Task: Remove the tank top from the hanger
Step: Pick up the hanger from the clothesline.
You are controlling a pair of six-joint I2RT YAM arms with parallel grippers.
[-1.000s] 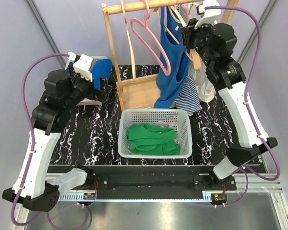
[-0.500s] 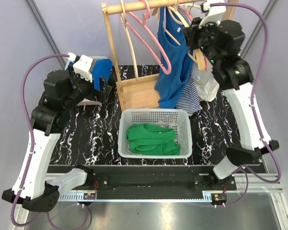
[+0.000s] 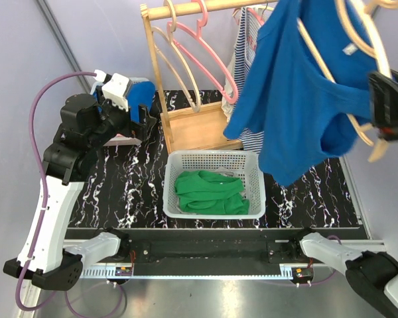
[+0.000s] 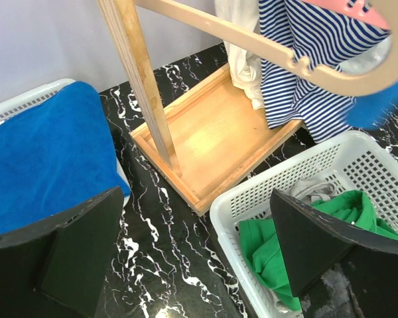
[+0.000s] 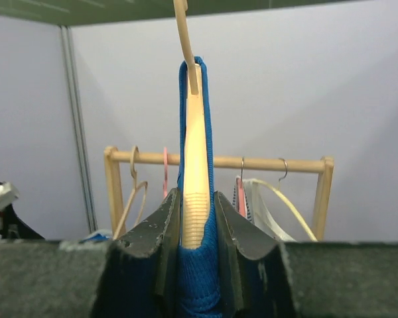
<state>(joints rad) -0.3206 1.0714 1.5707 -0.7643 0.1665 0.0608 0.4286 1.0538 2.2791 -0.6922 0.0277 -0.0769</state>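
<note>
Tank top (image 3: 298, 99), blue, is on a wooden hanger (image 3: 379, 59), off the rack (image 3: 186, 9), held high on the right side close to the top camera. Its hem hangs toward the right end of the basket (image 3: 212, 156).

Right gripper (image 5: 196, 218) is clamped on one end of the hanger, and the wrist view shows blue fabric caught between the fingers too. Left gripper (image 4: 194, 218) has its fingers wide apart and holds nothing. It is raised on the left, well apart from the tank top.

Risks, judged from here:
- Fabric is pinched together with the hanger, so pulling the top may stretch it or jam it instead of sliding it free.
- The grip is on one hanger end only, so a tug from the other arm could pivot or twist the hanger in the fingers, or pull it out.
- If the top slips off the free shoulder by itself, it could drop beside the basket onto the table.
- Left arm has a long reach across and could snag the pink hangers (image 3: 205, 59) or the striped shirt (image 4: 312, 59) on the rack.
- Top hangs close to the top camera and blocks its view of the right side, so overlap with the rack is hard to tell.
</note>
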